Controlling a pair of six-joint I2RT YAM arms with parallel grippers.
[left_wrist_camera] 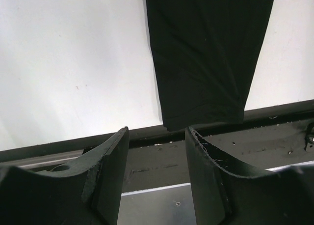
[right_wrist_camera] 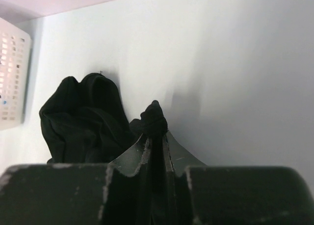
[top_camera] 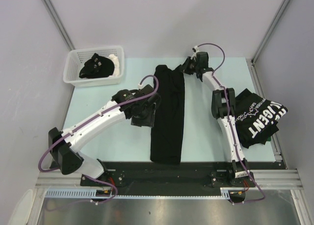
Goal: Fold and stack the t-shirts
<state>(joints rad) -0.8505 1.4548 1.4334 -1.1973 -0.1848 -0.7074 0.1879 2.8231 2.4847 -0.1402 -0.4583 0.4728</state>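
Two robot arms work over a pale table (top_camera: 113, 141) where a black t-shirt (top_camera: 168, 117) lies folded into a long narrow strip running from the far side to the near edge, roughly midway between left and right. At the strip's far right corner, the right gripper (top_camera: 185, 67) is clamped on the shirt; its wrist view shows the fingers (right_wrist_camera: 142, 154) pressed together around a tuft of black fabric (right_wrist_camera: 83, 122) bunched up off the tabletop. The left gripper (top_camera: 147, 118) sits just beside the strip's left edge, about halfway along it, jaws apart and nothing between them. Its wrist view looks past the parted fingers (left_wrist_camera: 110, 161) to the shirt's near hem (left_wrist_camera: 206, 53), which reaches the black rail (left_wrist_camera: 147, 161) along the table's near edge. Near the right edge of the table, well apart from the strip, lies a folded t-shirt with big white lettering (top_camera: 257, 118), partly hidden behind the right arm. A white slotted basket (top_camera: 73, 68) stands at the far left corner, holding a crumpled black garment (top_camera: 95, 67).
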